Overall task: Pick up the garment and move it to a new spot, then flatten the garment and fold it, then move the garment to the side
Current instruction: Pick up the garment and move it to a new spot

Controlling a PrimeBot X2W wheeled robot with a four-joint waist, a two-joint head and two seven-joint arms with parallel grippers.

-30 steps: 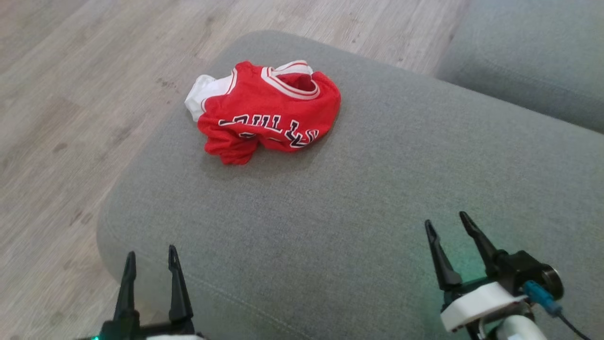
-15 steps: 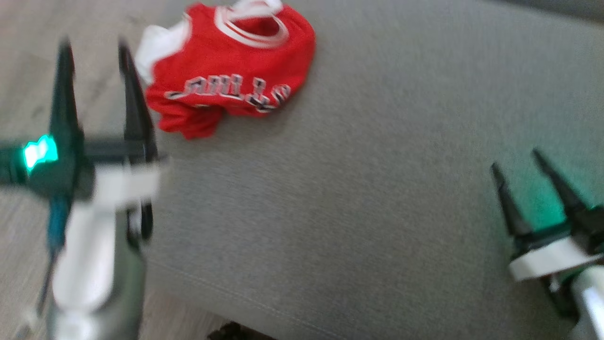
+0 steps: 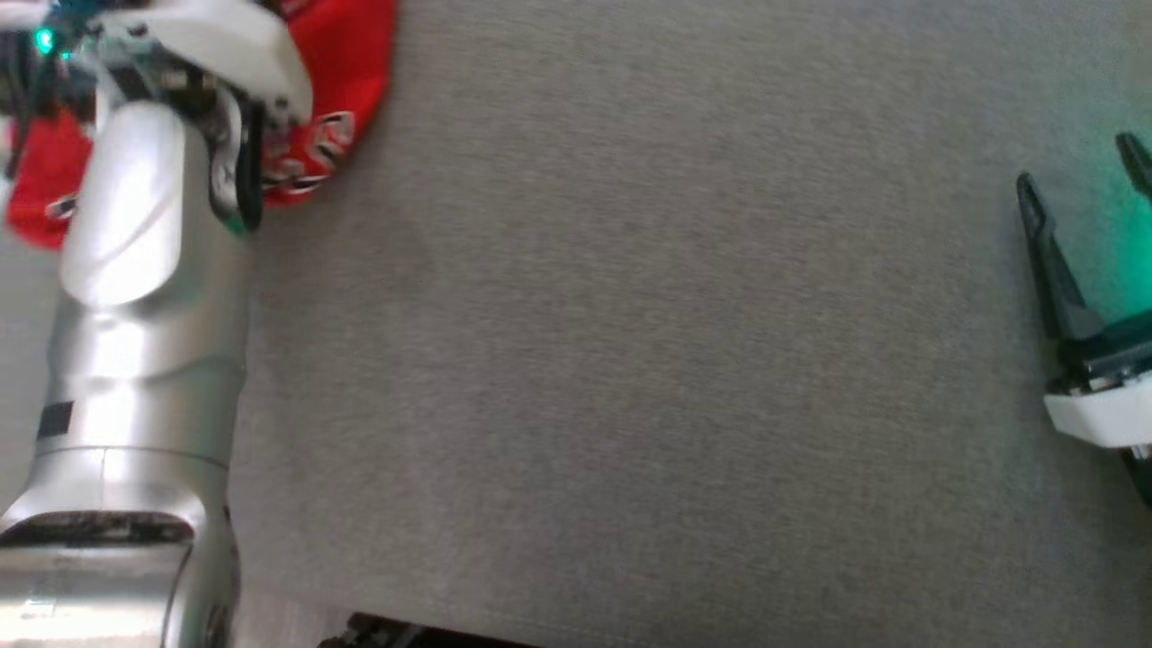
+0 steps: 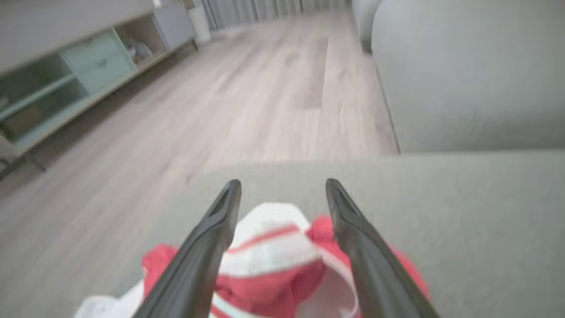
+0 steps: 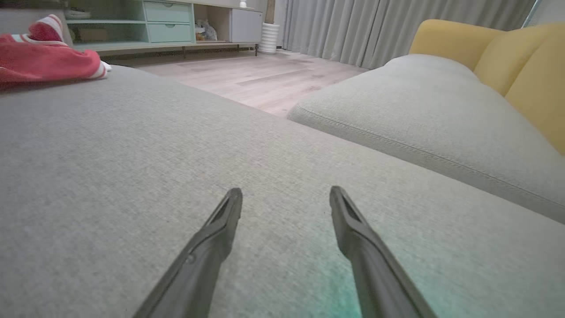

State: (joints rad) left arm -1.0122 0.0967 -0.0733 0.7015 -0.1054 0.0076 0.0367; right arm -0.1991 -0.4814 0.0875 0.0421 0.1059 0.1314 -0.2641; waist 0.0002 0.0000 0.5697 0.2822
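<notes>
In the head view, the left forearm rises along the left edge to the upper left corner, where its wrist covers part of the red garment. The garment lies crumpled on the grey cushion, dark and white lettering showing beside the wrist. At the right edge, the right gripper hangs above bare cushion with its fingers spread, well apart from the garment, a green glow on the fabric beside it.

In the left wrist view, the left gripper is released, its two fingers wide apart and nothing grasped. The garment's white-and-red trimmed opening sits between and below them at the bottom centre (whether the fingers touch the cloth cannot be told, as the view is blurred). Wooden floor fills the upper left.

In the right wrist view, the right gripper's fingers stand apart over empty cushion at the bottom centre. The garment lies far off at the upper left, with a low cabinet behind it.
</notes>
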